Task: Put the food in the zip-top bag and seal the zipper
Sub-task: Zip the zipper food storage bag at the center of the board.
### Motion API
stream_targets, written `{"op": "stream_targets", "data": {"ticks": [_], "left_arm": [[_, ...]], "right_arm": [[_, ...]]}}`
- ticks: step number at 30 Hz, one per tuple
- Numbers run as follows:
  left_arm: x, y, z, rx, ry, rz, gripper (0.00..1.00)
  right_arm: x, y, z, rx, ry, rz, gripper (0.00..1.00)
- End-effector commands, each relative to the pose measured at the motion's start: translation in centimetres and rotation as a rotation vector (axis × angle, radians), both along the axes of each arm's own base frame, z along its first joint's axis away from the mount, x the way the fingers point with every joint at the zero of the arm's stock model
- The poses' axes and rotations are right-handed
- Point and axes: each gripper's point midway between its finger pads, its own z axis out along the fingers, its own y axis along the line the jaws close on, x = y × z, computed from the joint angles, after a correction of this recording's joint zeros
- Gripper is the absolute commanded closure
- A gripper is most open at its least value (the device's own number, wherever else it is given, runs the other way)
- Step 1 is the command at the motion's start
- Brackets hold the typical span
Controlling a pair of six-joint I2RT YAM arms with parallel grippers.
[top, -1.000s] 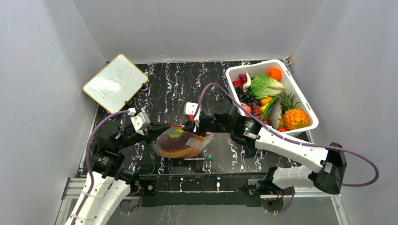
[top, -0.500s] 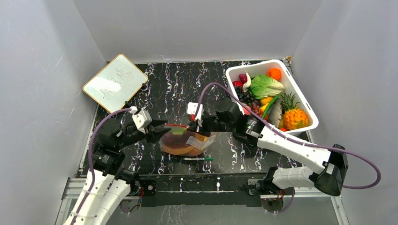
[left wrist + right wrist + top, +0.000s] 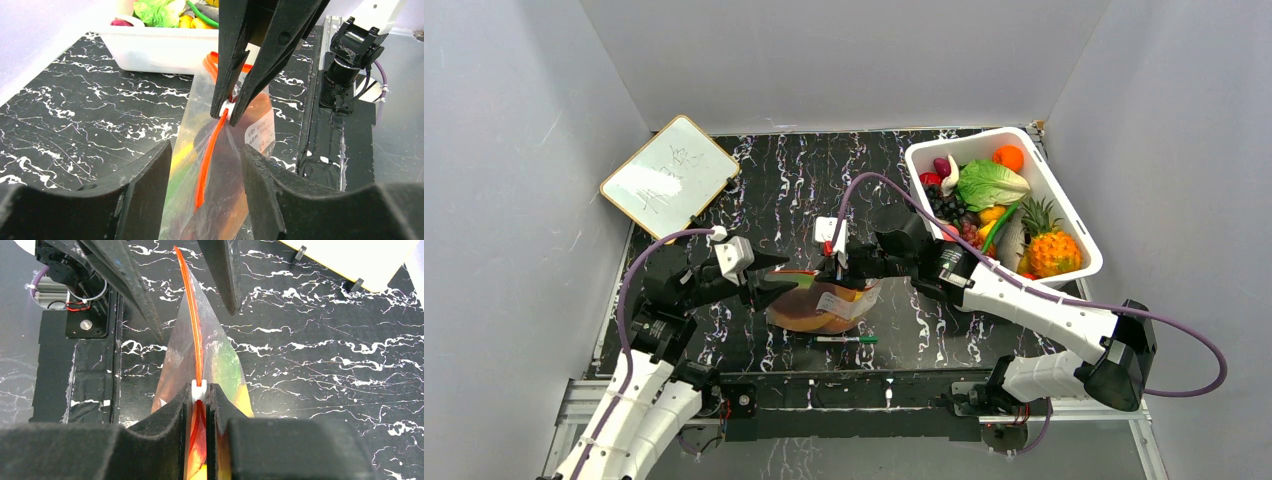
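Your right gripper (image 3: 200, 392) clamps the orange-red zipper strip (image 3: 192, 330) on the clear crinkly bag (image 3: 809, 310); left gripper (image 3: 206, 155) apart, straddling it.

White-and-black left arm (image 3: 664, 330) reaches inward, its jaws standing apart; white-and-black right arm (image 3: 1034, 305) stretches leftward, jaws pinched together.

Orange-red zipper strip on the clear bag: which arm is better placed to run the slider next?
Right. The right end effector is shut on the white slider; the left end effector stands open astride the orange-red zipper strip, gripping nothing.
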Motion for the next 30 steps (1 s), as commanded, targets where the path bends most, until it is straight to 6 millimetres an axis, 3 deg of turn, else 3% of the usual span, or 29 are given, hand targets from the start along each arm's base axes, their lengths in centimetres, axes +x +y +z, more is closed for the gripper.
{"op": "stream_targets", "data": {"ticks": [1, 3, 6, 7, 22, 30], "left_arm": [[0.2, -0.5, 0.0, -0.001, -0.030, -0.050, 0.52], [0.0, -0.7, -0.2, 0.000, -0.021, -0.070, 0.65], [0.0, -0.7, -0.1, 0.004, -0.020, -0.070, 0.98], [0.1, -0.6, -0.1, 0.006, -0.024, -0.060, 1.00], [4.2, 4.1, 1.9, 0.043, -0.093, 0.360, 1.00], [4.9, 5.6, 2.2, 0.037, -0.099, 0.468, 1.00]], "right_arm": [[0.3, 1.1, 4.9, 0.129, -0.065, 0.026, 1.00], [0.3, 1.1, 4.8, 0.129, -0.064, 0.026, 1.00], [0.2, 1.0, 4.4, 0.125, -0.061, 0.024, 1.00], [0.3, 0.9, 4.3, 0.120, -0.060, 0.018, 1.00], [1.7, -2.6, 2.8, 0.048, -0.046, -0.155, 1.00], [2.0, -4.5, 2.6, 0.027, -0.033, -0.216, 1.00]]}}
